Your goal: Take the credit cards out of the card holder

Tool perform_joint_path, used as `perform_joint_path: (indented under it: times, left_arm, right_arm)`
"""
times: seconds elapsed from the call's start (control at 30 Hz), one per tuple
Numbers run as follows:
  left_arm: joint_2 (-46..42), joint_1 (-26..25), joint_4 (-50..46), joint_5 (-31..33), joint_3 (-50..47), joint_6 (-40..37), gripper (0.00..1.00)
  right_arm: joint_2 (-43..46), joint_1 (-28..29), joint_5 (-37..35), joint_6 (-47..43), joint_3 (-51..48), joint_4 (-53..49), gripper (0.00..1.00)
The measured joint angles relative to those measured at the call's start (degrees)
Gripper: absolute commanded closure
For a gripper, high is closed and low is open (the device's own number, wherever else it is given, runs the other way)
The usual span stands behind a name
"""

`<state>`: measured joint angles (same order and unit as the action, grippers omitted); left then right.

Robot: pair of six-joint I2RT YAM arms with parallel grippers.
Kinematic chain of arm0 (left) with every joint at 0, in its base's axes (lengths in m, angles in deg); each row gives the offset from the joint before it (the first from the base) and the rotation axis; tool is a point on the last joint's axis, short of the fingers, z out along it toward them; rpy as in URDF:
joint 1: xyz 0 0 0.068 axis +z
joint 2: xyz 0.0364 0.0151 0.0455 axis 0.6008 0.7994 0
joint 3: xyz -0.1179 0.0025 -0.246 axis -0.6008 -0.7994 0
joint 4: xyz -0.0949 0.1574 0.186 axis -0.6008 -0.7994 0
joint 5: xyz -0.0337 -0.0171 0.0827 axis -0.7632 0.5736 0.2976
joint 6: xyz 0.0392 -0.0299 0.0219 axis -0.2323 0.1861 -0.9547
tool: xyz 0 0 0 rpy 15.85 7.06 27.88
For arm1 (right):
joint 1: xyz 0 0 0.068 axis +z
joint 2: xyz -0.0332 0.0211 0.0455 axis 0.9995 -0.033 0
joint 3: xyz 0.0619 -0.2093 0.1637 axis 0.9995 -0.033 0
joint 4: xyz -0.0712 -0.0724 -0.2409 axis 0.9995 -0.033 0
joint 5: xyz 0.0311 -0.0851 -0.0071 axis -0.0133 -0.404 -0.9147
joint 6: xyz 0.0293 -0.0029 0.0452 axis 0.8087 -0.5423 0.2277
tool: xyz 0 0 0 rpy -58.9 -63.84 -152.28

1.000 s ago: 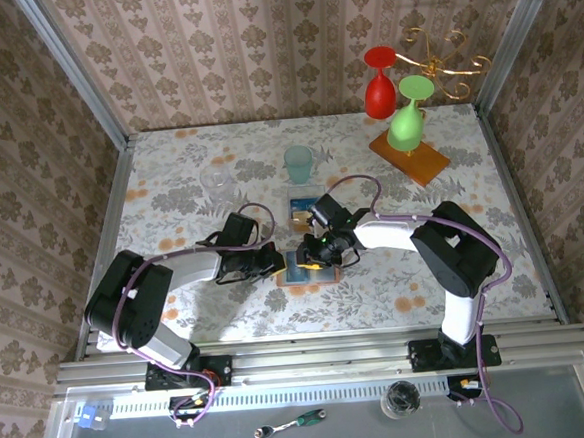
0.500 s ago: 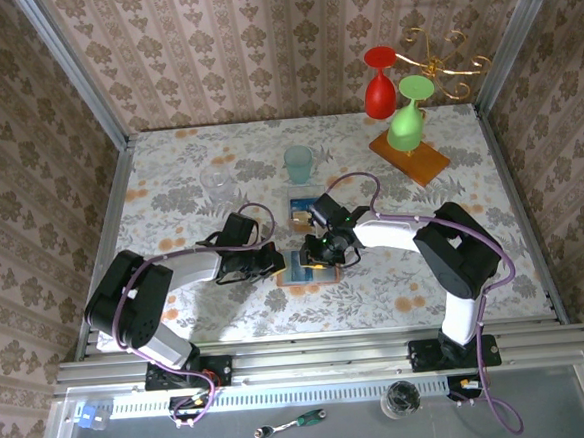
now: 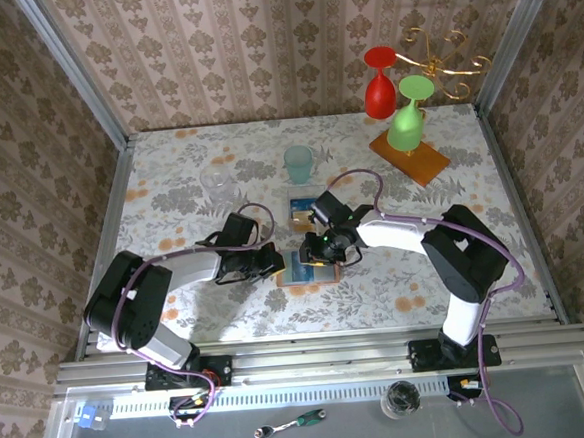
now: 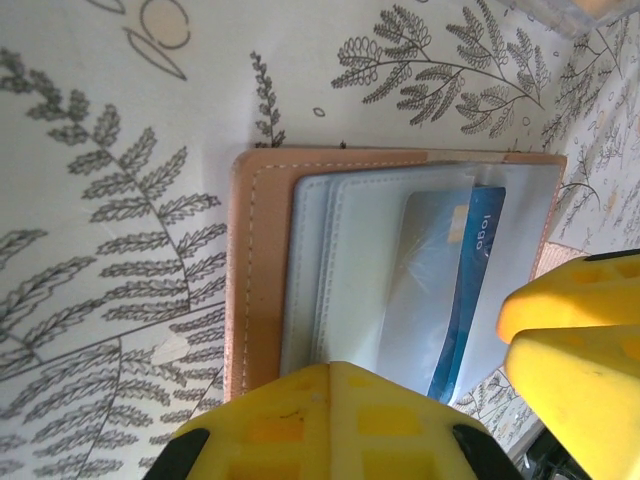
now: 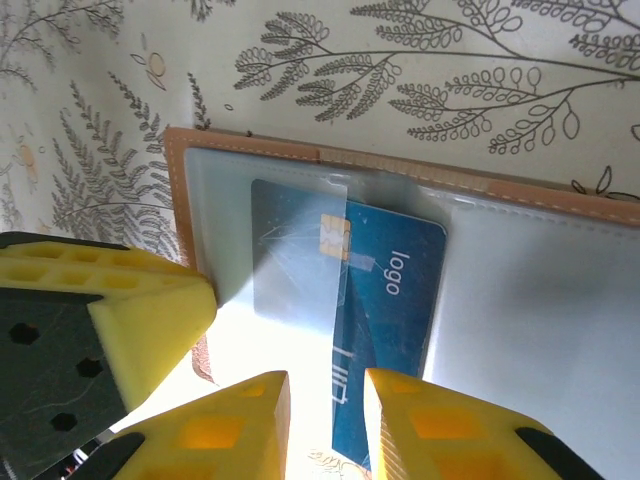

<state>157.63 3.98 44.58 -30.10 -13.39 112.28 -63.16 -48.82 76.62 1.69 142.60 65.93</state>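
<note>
The card holder (image 3: 298, 270) is lying open on the table (image 3: 170, 192), near-centre; the left tool (image 3: 275, 263), closed, is pinching its left edge; the right tool (image 5: 327, 392), slightly parted, is straddling the half-out blue card (image 5: 395, 300).

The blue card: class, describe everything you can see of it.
The blue card is thin, glossy plastic with white "logo" lettering and a gold chip. It lies flat in the open card holder, its chip end under a clear pocket, the rest bare. The right tool straddles its near edge with tips apart; contact is unclear.
</note>
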Motion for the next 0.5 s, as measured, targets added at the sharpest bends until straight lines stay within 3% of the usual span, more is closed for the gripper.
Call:
perform_joint_path:
  times: [0.5]
  left_arm:
    - [0.8, -2.4, -2.9, 0.6, 4.9, 0.0, 0.96]
  right_arm:
    - [1.4, 0.0, -1.2, -0.5, -1.1, 0.0, 0.72]
